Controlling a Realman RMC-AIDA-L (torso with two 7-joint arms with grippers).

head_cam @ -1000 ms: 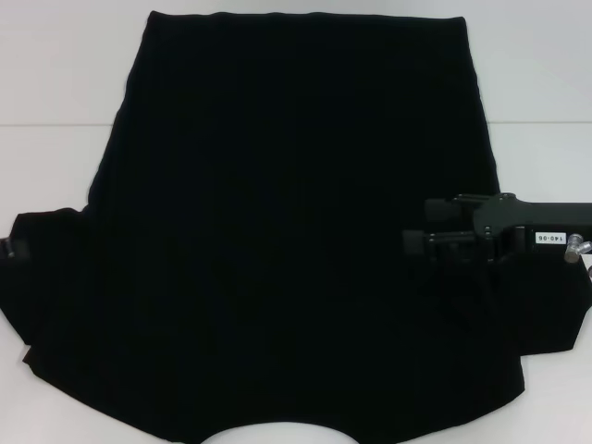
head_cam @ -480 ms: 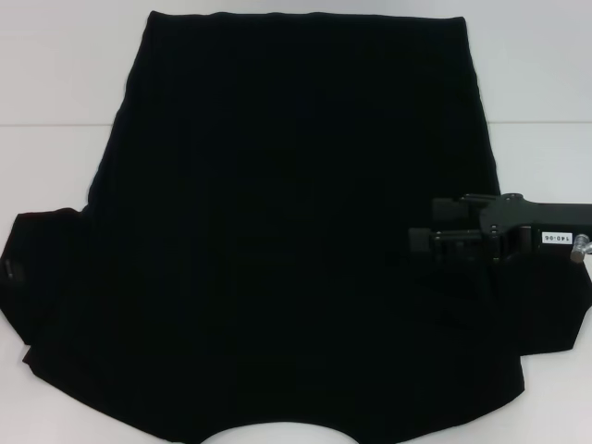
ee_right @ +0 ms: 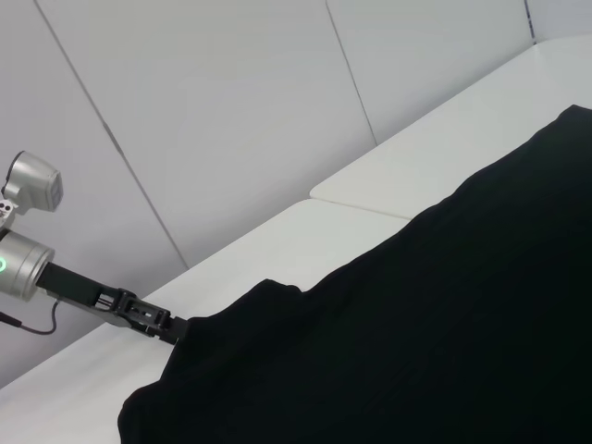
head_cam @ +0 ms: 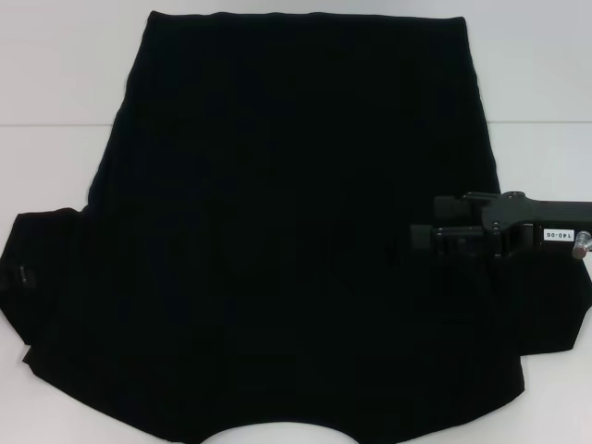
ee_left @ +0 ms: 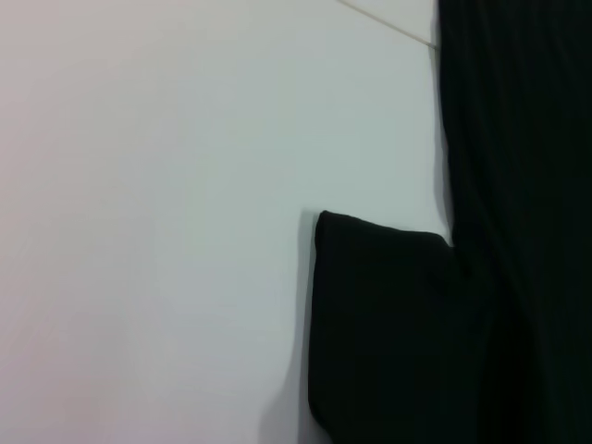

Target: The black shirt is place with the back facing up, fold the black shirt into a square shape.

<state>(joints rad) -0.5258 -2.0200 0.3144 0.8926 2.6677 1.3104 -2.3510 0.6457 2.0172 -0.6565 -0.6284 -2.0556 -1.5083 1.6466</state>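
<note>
One small shift: your right gripper (head_cam: pixel 418 239) has backed outward over the large plain black soft-fabric shirt (head_cam: pixel 277 231), jaws open, no fold started yet.

The large black T-shirt (head_cam: pixel 287 231) is soft, matt cloth, flat and lint-free in look, with faint lengthwise ribbing in the weave. It lies on a white tabletop (head_cam: pixel 55 83), smooth with a dull satin finish and a thin seam line across it. The right hand (head_cam: pixel 421 239) is matt black plastic or painted metal, with a small white paper label and a bright metal fitting. The left hand (ee_right: pixel 176 331) joins brushed silver metal.
</note>
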